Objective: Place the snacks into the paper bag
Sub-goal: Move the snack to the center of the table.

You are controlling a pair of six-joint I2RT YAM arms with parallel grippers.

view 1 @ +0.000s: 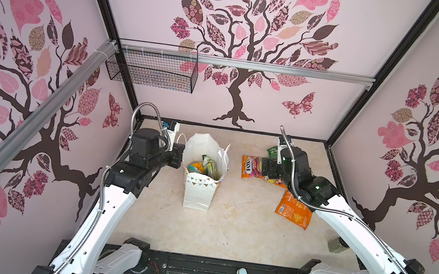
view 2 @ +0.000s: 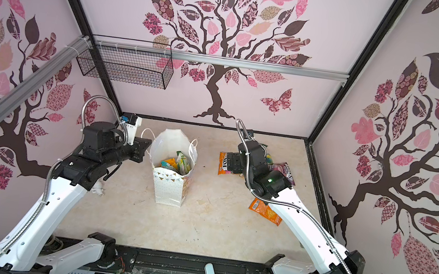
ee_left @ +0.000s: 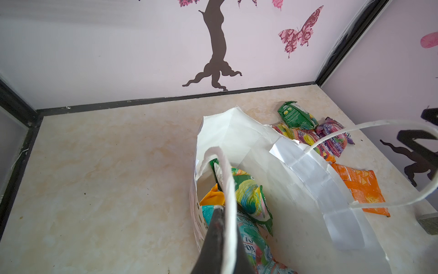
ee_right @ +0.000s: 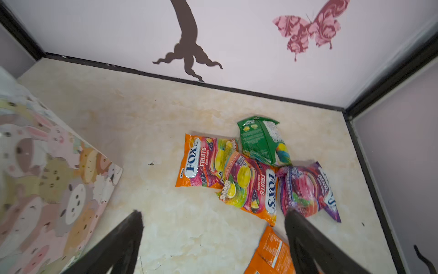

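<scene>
- Table (view 1: 228, 227): pale marbled top on which I work. Every place below is given from the paper bag.
- Paper bag (view 1: 198, 193): stands upright near the table's middle, with its mouth open upward. Several snacks (ee_left: 248, 194) already lie inside: green, yellow and teal pouches.
- Left gripper (view 1: 179, 153): at the bag's rim on the left-arm side. Its fingers are pressed together and appear to pinch the string handle (ee_left: 224, 180), which I judge keeps the mouth open.
- Right gripper (ee_right: 213, 213): well to the bag's right-arm side, above the loose pile. Its fingers (ee_right: 298, 232) are spread wide and hold nothing.
- Orange chip pouch (view 1: 294, 210): the loose pouch nearest my end of the table, apart from the bag and partly under the right arm.
- Two FOX'S pouches: the first FOX'S pouch (ee_right: 203, 163) is the loose one closest to the bag. The second FOX'S pouch (ee_right: 248, 189) overlaps its edge.
- Purple pouch (ee_right: 305, 189): beyond those two, farther from the bag.
- Green pouch (ee_right: 263, 140): farthest back, touching the FOX'S pair.
- Step in hand, as I judge it: picking the next pouch. I would lower onto the overlapping FOX'S pouch, since lifting the top layer should drag nothing. The film is glossy, so I would close across a crimped edge. The left grip should hold steady until the drop.
</scene>
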